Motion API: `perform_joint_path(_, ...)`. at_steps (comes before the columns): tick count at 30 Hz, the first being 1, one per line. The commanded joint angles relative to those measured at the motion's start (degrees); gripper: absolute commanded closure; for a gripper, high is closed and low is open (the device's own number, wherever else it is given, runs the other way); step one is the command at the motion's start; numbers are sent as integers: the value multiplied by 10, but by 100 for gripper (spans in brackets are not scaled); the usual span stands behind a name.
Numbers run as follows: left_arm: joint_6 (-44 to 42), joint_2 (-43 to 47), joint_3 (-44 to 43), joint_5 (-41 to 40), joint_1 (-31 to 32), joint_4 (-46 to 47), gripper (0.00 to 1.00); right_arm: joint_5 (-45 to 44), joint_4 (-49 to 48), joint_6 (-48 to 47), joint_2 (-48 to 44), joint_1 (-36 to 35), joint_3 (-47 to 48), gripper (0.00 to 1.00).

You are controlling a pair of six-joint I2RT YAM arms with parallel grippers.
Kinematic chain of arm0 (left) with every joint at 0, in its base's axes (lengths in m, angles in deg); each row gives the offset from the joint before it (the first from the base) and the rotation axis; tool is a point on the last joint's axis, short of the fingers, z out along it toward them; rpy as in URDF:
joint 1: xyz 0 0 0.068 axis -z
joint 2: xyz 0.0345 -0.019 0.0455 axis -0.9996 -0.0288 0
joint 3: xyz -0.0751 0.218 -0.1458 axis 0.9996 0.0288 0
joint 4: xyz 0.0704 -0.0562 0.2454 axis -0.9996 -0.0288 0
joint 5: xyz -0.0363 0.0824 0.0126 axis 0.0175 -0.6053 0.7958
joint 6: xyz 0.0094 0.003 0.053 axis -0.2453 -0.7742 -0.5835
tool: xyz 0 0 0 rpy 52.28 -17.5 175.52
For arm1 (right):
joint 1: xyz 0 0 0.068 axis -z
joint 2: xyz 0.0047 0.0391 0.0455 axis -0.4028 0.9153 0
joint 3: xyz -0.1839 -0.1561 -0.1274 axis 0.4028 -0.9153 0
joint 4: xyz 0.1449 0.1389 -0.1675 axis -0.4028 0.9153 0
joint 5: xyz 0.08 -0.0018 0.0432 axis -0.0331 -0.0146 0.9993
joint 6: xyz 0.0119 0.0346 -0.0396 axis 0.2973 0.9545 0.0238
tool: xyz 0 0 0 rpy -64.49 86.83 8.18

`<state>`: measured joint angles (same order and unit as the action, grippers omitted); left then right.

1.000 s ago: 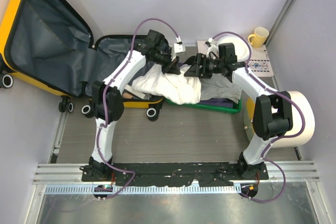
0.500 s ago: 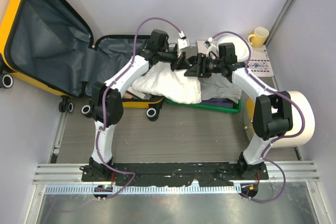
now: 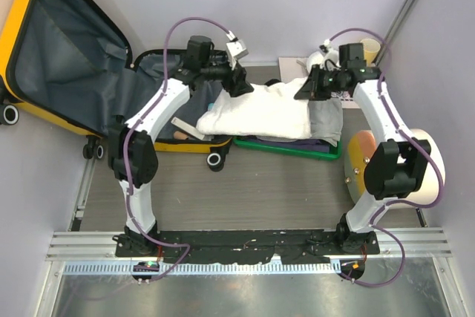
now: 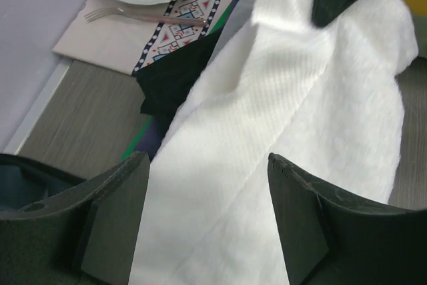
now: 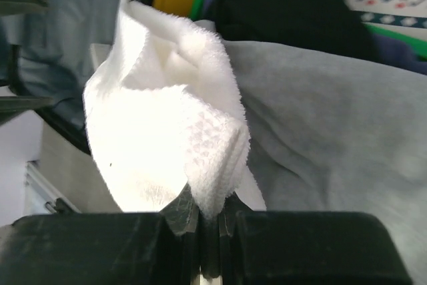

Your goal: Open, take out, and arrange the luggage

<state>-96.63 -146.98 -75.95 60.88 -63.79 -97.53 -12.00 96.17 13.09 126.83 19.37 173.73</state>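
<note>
Yellow hard-shell suitcase (image 3: 67, 57) lies open at the upper left of the top view. Its lid leans against the left wall and its dark grey lining shows. The lower half sits flat on the tabletop (image 3: 260, 191), just left of centre.

A white terry towel (image 3: 260, 113) stretches from the rim of that lower half across to the green plastic tray (image 3: 297, 150) at centre right, on top of a grey garment (image 3: 326, 120) already lying there.

The right end effector (image 3: 306, 88) is clenched on a bunched corner of the towel, with cloth pinched tight between its fingers in the right wrist view. The left end effector (image 3: 239, 81) is released. Its fingers stand wide apart above the towel's other end and hold nothing.

By my reading, opening is done and the step in hand is taking out and arranging, with the towel partway from case to tray.

The next move probably calls for the right arm to carry its corner further over the tray and lower it so the towel lies flat. The left arm would either take the free end again to keep the cloth spread, or turn back to the case. A pale item shows in the lower half, but I cannot tell what it is.
</note>
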Motion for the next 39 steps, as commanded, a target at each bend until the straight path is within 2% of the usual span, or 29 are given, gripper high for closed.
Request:
perform_joint_path(1,-3,57,35,-22,-9,2,24,-75,222,-114,-6,28,82,99)
perform_joint_path(4,-12,67,64,-33,-9,-8,18,-127,254,-164,-9,55,86,99)
perform_joint_path(8,-11,71,79,-50,-14,-31,17,-175,260,-189,-10,94,66,99)
perform_joint_path(13,-3,79,103,-55,-27,-44,17,-233,200,-194,-2,114,64,99)
perform_joint_path(18,-1,89,122,-61,-28,-45,17,-256,161,-181,21,116,84,99)
perform_joint_path(27,8,103,144,-57,-34,-44,17,-234,102,-157,22,147,145,99)
perform_joint_path(29,2,102,136,-21,-33,-52,19,-235,100,-163,25,147,133,99)
perform_joint_path(32,-14,94,117,-13,-18,-70,20,-242,100,-175,27,146,73,99)
perform_joint_path(34,-58,86,99,-20,4,-102,21,-242,96,-184,27,141,32,98)
perform_joint_path(35,-70,83,95,-26,11,-114,21,-238,102,-186,28,139,27,80)
perform_joint_path(36,-83,82,91,-32,25,-116,21,-233,117,-188,31,134,28,68)
perform_joint_path(37,-86,74,89,-36,31,-116,21,-230,122,-190,33,131,37,43)
perform_joint_path(39,-84,63,79,-40,44,-116,21,-237,128,-198,32,128,53,31)
